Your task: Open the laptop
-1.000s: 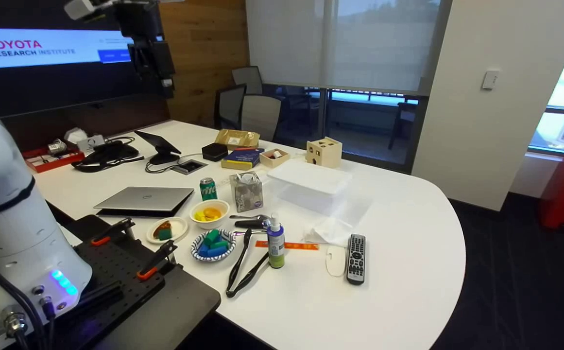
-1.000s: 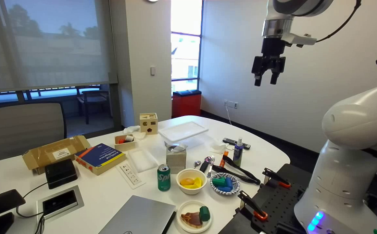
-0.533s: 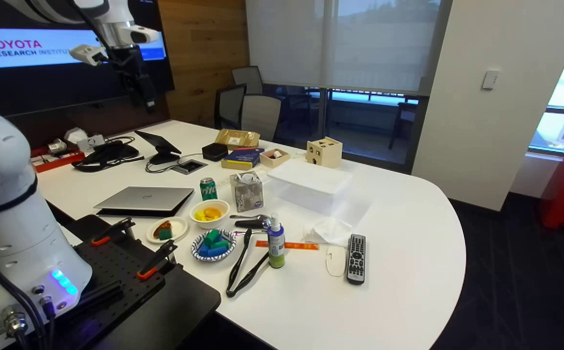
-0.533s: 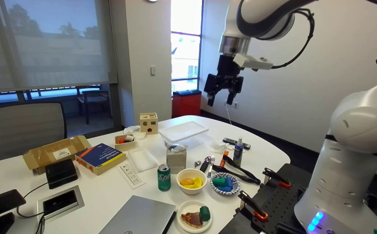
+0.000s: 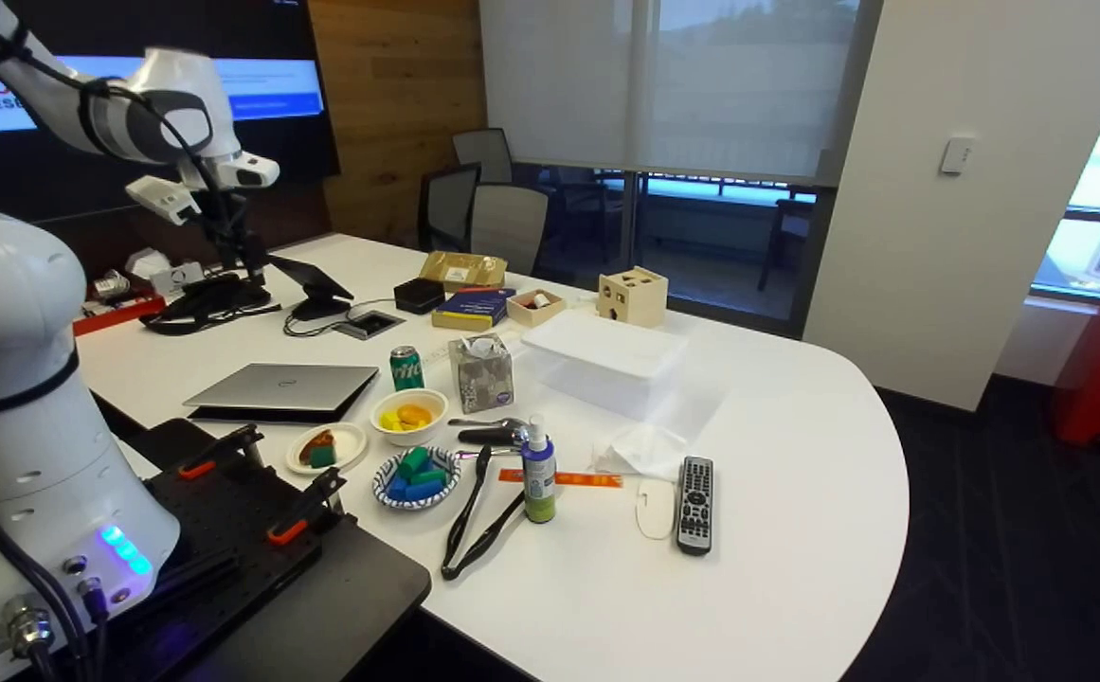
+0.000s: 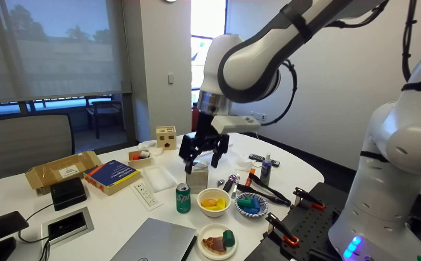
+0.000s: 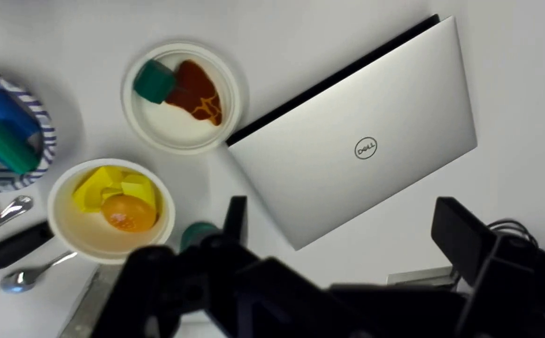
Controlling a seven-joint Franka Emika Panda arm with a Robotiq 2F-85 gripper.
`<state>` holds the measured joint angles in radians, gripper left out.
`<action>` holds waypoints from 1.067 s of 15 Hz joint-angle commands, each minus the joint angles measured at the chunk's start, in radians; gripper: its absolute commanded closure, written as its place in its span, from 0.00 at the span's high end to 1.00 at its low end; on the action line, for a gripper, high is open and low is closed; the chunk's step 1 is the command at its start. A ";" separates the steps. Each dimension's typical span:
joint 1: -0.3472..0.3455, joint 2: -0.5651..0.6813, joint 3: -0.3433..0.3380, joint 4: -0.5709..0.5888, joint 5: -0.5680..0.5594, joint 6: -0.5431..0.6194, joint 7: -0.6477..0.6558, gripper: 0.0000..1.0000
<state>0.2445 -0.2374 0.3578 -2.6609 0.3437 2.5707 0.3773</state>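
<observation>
The silver-grey laptop (image 7: 328,141) lies on the white table with its lid down or nearly down. A dark strip of its base shows along one long edge. It also shows in both exterior views (image 5: 279,388) (image 6: 159,239). My gripper (image 7: 342,202) is open with nothing between its fingers. In the wrist view a laptop corner lies below and between the fingertips. In the exterior views the gripper (image 6: 201,166) hangs in the air above the table, apart from the laptop. The screen and keyboard are hidden.
A plate (image 7: 180,144) with a toy steak stands close to one laptop corner. Beside it are a bowl (image 6: 214,212) of yellow pieces, a green can (image 6: 183,199) and a tissue box (image 6: 197,181). A dark tablet on a stand (image 5: 317,284) is beyond the laptop.
The arm has swung across and come down from high up, bringing the gripper lower over the table and nearer the laptop's side. The gripper stays open. The laptop has not moved.
</observation>
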 commanded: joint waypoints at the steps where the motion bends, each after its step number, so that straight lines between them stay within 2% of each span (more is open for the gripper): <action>1: 0.075 0.263 0.002 0.083 0.118 0.153 0.004 1.00; 5: 0.092 0.514 0.024 0.152 0.274 0.344 -0.022 1.00; 8: 0.013 0.648 0.115 0.193 0.470 0.460 -0.115 1.00; 12: -0.177 0.766 0.306 0.215 0.677 0.635 -0.263 1.00; 14: -0.292 0.812 0.411 0.204 0.715 0.735 -0.304 1.00; 16: -0.411 0.868 0.510 0.181 0.699 0.836 -0.304 1.00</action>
<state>-0.0128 0.5554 0.7356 -2.4668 1.0236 3.2855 0.1075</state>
